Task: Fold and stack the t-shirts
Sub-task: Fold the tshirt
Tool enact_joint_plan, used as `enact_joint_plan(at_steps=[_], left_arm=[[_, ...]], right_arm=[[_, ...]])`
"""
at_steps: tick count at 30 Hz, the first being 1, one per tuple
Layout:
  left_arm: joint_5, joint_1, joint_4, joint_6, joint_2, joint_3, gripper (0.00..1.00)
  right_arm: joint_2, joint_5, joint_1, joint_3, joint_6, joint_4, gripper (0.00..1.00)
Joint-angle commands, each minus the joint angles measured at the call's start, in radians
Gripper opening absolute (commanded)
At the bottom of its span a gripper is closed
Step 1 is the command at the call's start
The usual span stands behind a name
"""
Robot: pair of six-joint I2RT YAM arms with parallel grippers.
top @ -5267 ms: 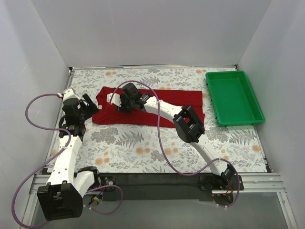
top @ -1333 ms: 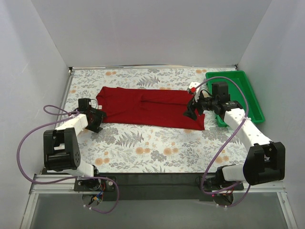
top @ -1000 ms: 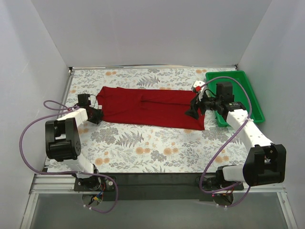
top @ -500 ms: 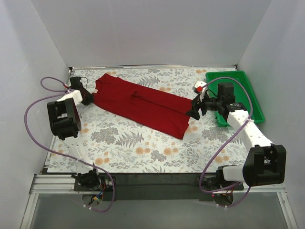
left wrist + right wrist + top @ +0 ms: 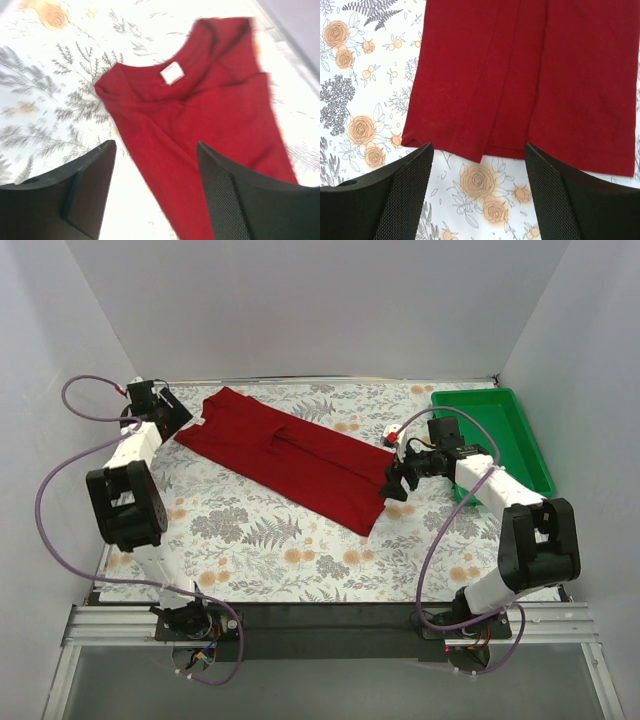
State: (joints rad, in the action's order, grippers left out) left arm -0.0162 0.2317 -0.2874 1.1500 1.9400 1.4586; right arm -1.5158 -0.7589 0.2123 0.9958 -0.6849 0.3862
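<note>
The dark red t-shirt (image 5: 285, 455) lies flat on the flowered table, folded into a long strip running diagonally from far left to near centre. My left gripper (image 5: 175, 420) is open beside its collar end. In the left wrist view the collar and white label (image 5: 171, 73) show, and the cloth (image 5: 210, 115) runs under the open gripper (image 5: 154, 150). My right gripper (image 5: 395, 485) is open at the hem end. In the right wrist view the hem (image 5: 485, 150) lies just ahead of the open, empty gripper (image 5: 477, 155).
A green plastic tray (image 5: 490, 440) stands at the far right, next to my right arm. White walls close in the table on the left, back and right. Purple cables loop off both arms.
The shirt swung from lying straight across the table to a diagonal, its collar end going far left. My left gripper moved into the far left corner. My right gripper moved right to the hem.
</note>
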Motion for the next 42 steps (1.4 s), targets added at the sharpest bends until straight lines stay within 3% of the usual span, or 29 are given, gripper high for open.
enact_joint_plan(at_steps=[1,5,12,19,30,33,39,42], left_arm=[[0.018,0.011,0.069,0.007,-0.266,-0.145,0.66],[-0.088,0.012,0.08,0.056,-0.449,-0.311,0.76],[-0.307,0.02,0.071,0.097,-0.737,-0.634,0.76],[-0.396,0.02,0.028,0.08,-0.898,-0.774,0.76],[-0.452,0.02,0.008,0.091,-1.001,-0.85,0.76],[-0.461,0.02,0.008,0.099,-1.003,-0.854,0.76],[-0.553,0.018,0.027,0.117,-1.001,-0.873,0.76],[-0.645,0.009,0.068,0.119,-1.0,-0.894,0.76]], right_arm=[[-0.045,0.012,0.024,0.093,-0.044,0.016,0.67],[-0.182,0.139,0.018,0.237,0.025,0.01,0.66],[-0.451,0.253,-0.007,0.519,0.176,0.014,0.63],[-0.612,0.276,-0.013,0.661,0.232,0.056,0.62],[-0.686,0.222,-0.014,0.673,0.22,0.14,0.52],[-0.676,0.21,-0.016,0.638,0.209,0.157,0.42],[-0.607,0.217,-0.048,0.535,0.216,0.154,0.09],[-0.543,0.242,-0.065,0.468,0.212,0.152,0.02]])
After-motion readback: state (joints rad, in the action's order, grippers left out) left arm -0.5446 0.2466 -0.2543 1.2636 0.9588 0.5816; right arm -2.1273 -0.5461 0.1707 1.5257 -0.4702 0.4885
